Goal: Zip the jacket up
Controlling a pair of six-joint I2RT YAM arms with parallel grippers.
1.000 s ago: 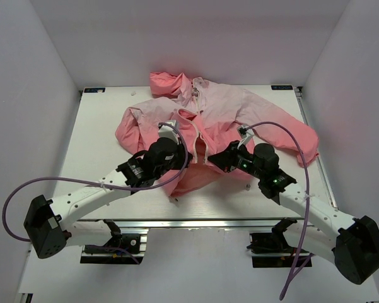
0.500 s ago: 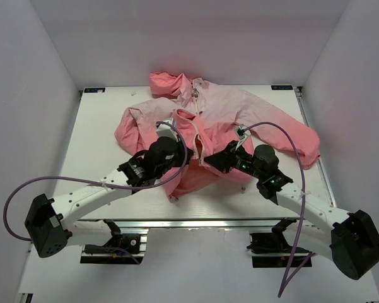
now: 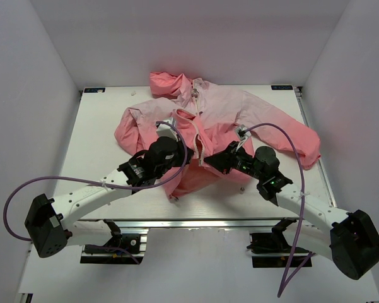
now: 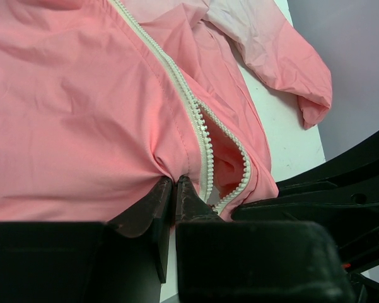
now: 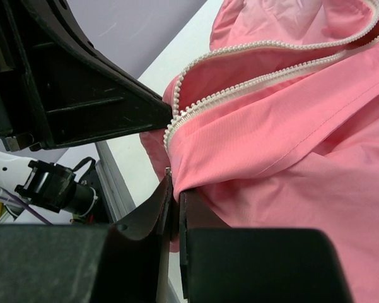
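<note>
The pink jacket (image 3: 239, 110) lies spread on the white table (image 3: 94, 139), hood at the back, its whitish zipper (image 3: 198, 136) parted near the hem. My left gripper (image 3: 184, 159) is shut on the coral hem cloth left of the zipper; the left wrist view shows its jaws (image 4: 174, 183) pinching a fold beside the teeth (image 4: 195, 120). My right gripper (image 3: 208, 161) is shut on the hem cloth right of the zipper; the right wrist view shows its jaws (image 5: 174, 189) clamping the fabric below the open zipper ends (image 5: 239, 95). The two grippers almost touch.
The jacket's right sleeve (image 3: 306, 145) reaches toward the table's right edge, the left sleeve (image 3: 127, 129) is bunched at the left. White walls enclose the table on three sides. A metal rail (image 3: 195, 223) runs along the near edge.
My right gripper has turned a little but hardly moved, still holding the right hem side. The left arm has hardly moved.
</note>
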